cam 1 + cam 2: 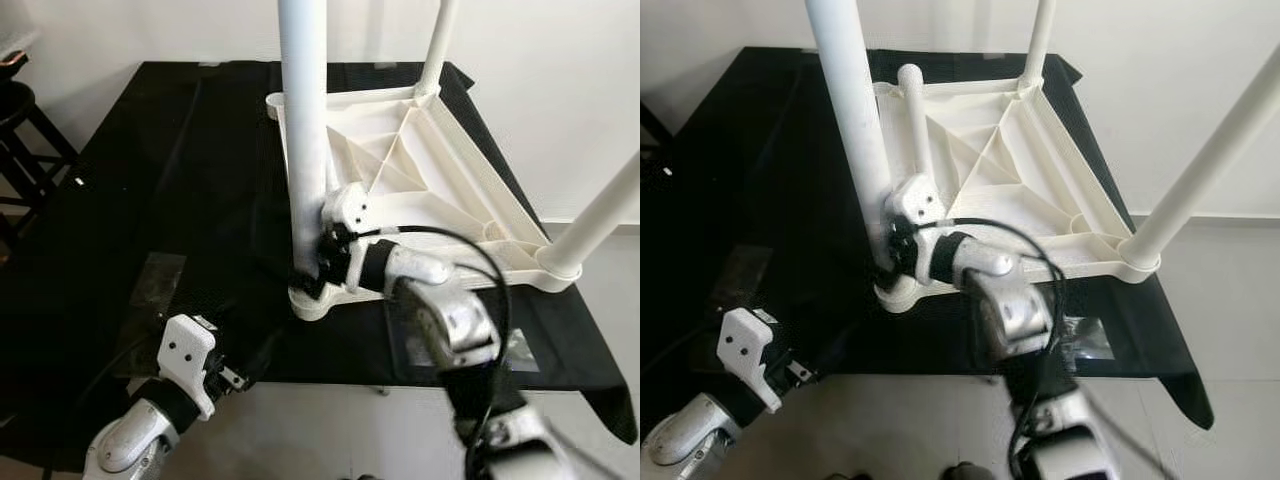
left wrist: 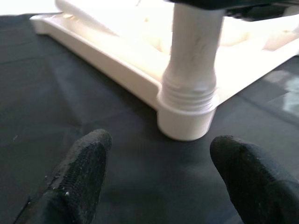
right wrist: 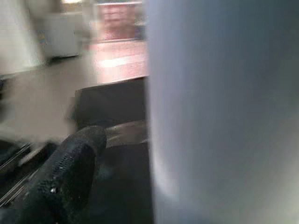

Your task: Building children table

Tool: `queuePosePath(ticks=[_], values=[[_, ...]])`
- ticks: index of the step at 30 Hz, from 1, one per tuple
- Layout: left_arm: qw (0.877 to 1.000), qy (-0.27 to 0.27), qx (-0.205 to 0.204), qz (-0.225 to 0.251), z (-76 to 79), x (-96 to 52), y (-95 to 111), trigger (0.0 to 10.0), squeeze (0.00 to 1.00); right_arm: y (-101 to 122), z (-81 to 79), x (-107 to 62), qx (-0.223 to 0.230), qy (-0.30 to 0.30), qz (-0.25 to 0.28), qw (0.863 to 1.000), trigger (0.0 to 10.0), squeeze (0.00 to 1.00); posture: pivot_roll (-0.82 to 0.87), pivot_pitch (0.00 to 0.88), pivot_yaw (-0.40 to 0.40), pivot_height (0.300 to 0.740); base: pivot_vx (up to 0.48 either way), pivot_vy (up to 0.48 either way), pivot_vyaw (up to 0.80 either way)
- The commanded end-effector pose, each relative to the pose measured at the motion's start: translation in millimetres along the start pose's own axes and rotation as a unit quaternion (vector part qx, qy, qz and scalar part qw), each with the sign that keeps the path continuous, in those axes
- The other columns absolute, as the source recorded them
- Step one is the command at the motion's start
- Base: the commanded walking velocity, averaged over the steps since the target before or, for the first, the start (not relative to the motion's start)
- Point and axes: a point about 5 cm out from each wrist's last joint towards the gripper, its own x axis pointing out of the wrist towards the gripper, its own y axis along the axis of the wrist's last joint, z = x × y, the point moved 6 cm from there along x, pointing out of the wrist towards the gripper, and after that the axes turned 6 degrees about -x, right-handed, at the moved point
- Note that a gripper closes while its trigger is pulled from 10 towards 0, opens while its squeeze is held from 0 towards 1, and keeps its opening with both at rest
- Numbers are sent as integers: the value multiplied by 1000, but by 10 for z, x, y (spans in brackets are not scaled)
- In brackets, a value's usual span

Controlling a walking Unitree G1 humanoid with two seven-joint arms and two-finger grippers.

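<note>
**Matt cloth, smooth plastic, brushed silver**

The upturned table top looks like white moulded plastic, smooth with a soft sheen along its ribs. The near table leg, at upper centre of the frame, is the same white plastic, faintly scuffed near its ridged collar in the left wrist view. The black cloth beneath is matt, with shallow creases. The left gripper has black fingers with a fine, grainy, rubbery texture. The right gripper sits on a glossy silver metallic arm with a shiny black cable.
</note>
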Motion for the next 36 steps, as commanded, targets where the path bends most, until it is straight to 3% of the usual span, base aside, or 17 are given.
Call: queuePosePath(ticks=[1, 4, 9, 16, 17, 18, 19, 33, 34, 36], values=[[1000, 0, 6, -7, 5, -30, -27, 10000, 0, 14, -37, 20, -9, 36, 10, 999, 10000, 0, -150, 158, 1, 740, 0, 0, 0], [1000, -2, 7, -8, 8, -42, -19, 10000, 0, -100, 73, -11, 10, 60, -14, 998, 10000, 0, -124, 167, 11, 740, 0, 0, 0], [1000, -5, 9, -9, 32, -69, -8, 10000, 0, -126, 115, -16, 20, 84, -25, 996, 10000, 0, -107, 183, 5, 740, 0, 0, 0], [1000, -6, 6, -6, 73, -98, 21, 10000, 0, -105, 213, -63, -5, 118, -44, 992, 10000, 0, -101, 202, -7, 740, 0, 0, 0], [1000, -7, 6, -6, 81, -106, 30, 10000, 0, -96, 239, -83, -7, 122, -47, 991, 4157, 0, -99, 220, -11, 740, 0, 0, 0], [1000, -7, 6, -6, 81, -106, 30, 10000, 0, -96, 239, -83, -7, 122, -47, 991, 4157, 0, -99, 220, -11, 740, 0, 0, 0], [1000, -9, 5, -5, 90, -113, 41, 10000, 0, -78, 258, -108, -6, 127, -49, 991, 0, 0, -97, 226, -12, 740, 0, 0, 0], [1000, -11, 2, -4, 130, -134, 68, 10000, 0, 16, 353, -208, -27, 131, -53, 990, 0, 0, -109, 249, -21, 740, 0, 0, 0], [1000, -12, 1, -5, 134, -137, 62, 10000, 0, -52, 403, -198, -30, 72, -56, 995, 0, 0, -124, 250, -36, 740, 0, 0, 0], [1000, -12, 1, -6, 135, -138, 61, 10000, 0, -69, 416, -199, -31, 56, -57, 996, 0, 0, -124, 250, -36, 740, 0, 0, 0]])
